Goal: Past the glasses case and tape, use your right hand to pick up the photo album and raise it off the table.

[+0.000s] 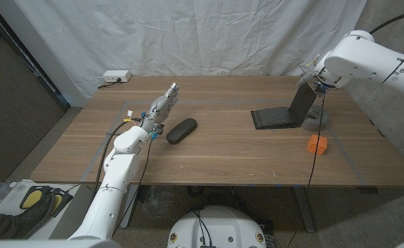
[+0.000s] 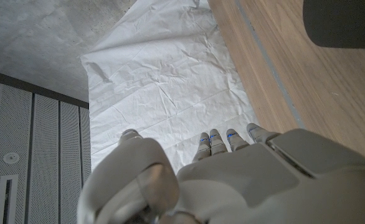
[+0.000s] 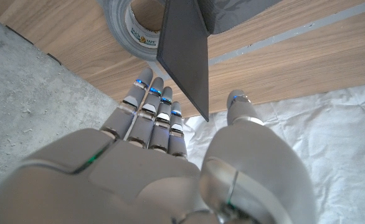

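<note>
The dark photo album (image 1: 279,116) lies open at the table's right, one cover flat and the other cover (image 3: 185,53) tilted up over the grey tape roll (image 1: 316,121). My right hand (image 1: 317,77) is at that raised cover's top edge. Its fingers (image 3: 151,109) lie along one side and its thumb (image 3: 241,109) stands a little apart on the other. The tape roll (image 3: 131,25) sits just beyond the fingertips. The dark glasses case (image 1: 181,130) lies left of centre. My left hand (image 1: 162,107) hovers beside it with fingers straight, holding nothing.
An orange block (image 1: 317,144) sits near the front right, in front of the tape. A white power strip (image 1: 116,76) lies at the back left edge. A white cloth (image 2: 170,81) hangs behind the table. The glasses case (image 2: 344,22) lies near my left hand (image 2: 232,180).
</note>
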